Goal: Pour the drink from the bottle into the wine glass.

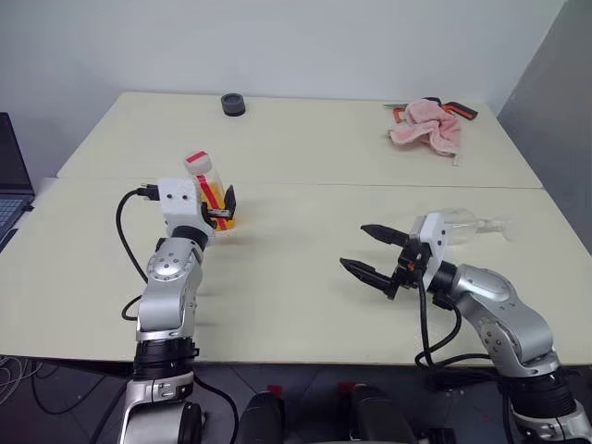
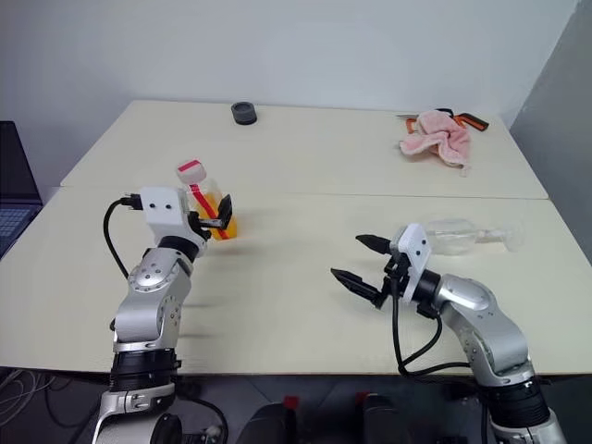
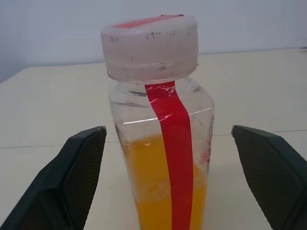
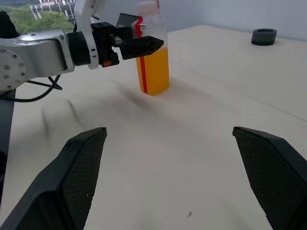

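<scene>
Pale walls stand behind a wide cream bench (image 1: 305,277) made of two tops pushed together. I see the bottle (image 1: 211,190) standing upright at the middle left of the head picture, with its red-and-white cap on. The drink (image 3: 153,182) is orange and fills about the lower half of it. My left gripper (image 1: 220,205) is right at the bottle, and its jaws are wide apart with the bottle between them. In the left wrist picture there is a clear gap on each side, so the fingers (image 3: 72,177) do not touch it.

The wine glass (image 2: 458,235) lies on its side at the middle right, just behind my right arm. My right gripper (image 1: 375,254) is near it but apart from it, and its jaws are spread wide with nothing in them.

At the top middle sits a small dark round thing (image 1: 233,104). At the upper right lies a pink cloth (image 1: 427,125) on top of something orange and black.
</scene>
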`<state>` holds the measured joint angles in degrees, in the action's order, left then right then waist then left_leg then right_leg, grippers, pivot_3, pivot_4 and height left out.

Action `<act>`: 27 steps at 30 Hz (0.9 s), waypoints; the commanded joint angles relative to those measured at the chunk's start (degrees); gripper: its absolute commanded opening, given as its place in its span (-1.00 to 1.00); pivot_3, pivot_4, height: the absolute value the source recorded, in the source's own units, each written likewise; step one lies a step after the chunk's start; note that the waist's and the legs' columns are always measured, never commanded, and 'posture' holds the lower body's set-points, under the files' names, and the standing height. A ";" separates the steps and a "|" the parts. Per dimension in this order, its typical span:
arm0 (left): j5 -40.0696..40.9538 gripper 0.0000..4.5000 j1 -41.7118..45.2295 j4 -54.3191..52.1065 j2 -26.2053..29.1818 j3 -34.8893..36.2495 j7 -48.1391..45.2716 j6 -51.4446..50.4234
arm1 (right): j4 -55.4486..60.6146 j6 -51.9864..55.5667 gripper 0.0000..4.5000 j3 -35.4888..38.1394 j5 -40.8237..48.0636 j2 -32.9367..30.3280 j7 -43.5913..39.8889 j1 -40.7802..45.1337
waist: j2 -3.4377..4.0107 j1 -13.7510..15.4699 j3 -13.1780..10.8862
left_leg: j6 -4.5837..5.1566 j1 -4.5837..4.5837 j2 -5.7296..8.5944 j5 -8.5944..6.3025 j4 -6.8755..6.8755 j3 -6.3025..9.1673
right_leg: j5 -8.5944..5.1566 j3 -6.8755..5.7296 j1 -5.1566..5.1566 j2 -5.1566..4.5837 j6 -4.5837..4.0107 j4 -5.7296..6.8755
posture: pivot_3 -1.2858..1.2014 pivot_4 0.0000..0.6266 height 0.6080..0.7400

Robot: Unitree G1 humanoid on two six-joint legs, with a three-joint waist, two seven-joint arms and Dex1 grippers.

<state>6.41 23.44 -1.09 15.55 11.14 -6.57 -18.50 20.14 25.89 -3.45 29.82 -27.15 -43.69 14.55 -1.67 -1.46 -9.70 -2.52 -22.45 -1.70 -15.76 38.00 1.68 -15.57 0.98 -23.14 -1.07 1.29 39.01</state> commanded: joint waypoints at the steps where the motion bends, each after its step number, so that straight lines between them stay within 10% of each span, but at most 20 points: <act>1: -0.65 0.99 1.70 -0.49 -0.21 -0.58 1.02 0.14 | 2.35 1.19 1.00 1.46 2.46 -1.48 -1.99 2.43 | 0.00 0.01 0.00 | 0.00 -0.01 0.00 0.00 0.00 0.00 | 0.00 0.00 0.00 0.00 0.00 0.00 | 0.03 -0.52 1.00; 27: -1.13 0.99 4.49 1.98 -2.07 -0.27 5.31 1.90 | 0.88 1.26 1.00 -0.28 1.03 -1.18 -3.37 4.94 | 0.00 0.04 0.00 | 0.00 -0.04 0.02 0.00 0.01 0.02 | 0.00 -0.02 -0.02 -0.04 0.00 -0.01 | 0.03 -0.52 1.00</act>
<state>5.45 26.85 2.21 13.45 10.59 -1.77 -17.90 20.10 27.44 -3.71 30.44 -28.32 -46.30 18.58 -1.67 -1.42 -9.71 -2.52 -22.49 -1.67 -15.76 38.01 1.70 -15.56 0.96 -23.16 -1.11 1.29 39.00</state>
